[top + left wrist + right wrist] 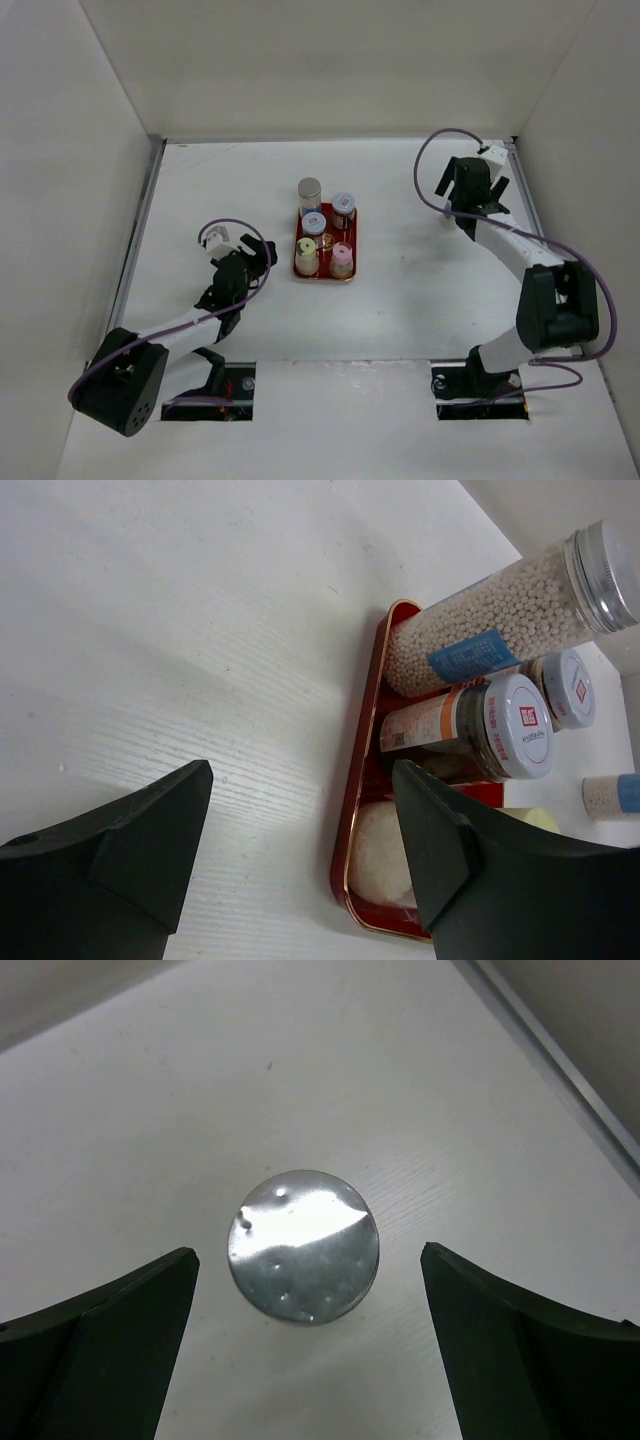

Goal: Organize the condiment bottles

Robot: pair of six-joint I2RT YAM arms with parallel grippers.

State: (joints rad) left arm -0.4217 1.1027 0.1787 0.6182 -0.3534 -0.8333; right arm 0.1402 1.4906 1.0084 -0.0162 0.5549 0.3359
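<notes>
I see the white worktop (420, 300) carrying a red tray (325, 277) just left of centre in the overhead view. In the right wrist view, a silver-capped bottle (304, 1246) stands mid-frame directly on the bare worktop, seen from straight above.

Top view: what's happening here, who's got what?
Neither arm holds anything. The right gripper hangs open over a silver-capped bottle that stands alone on the table at the far right, with its jaws clear of the cap. The left gripper, also open and empty, sits left of the red tray. The tray carries the rest, among them a yellow-capped bottle and a pink-capped bottle at its near end.
</notes>
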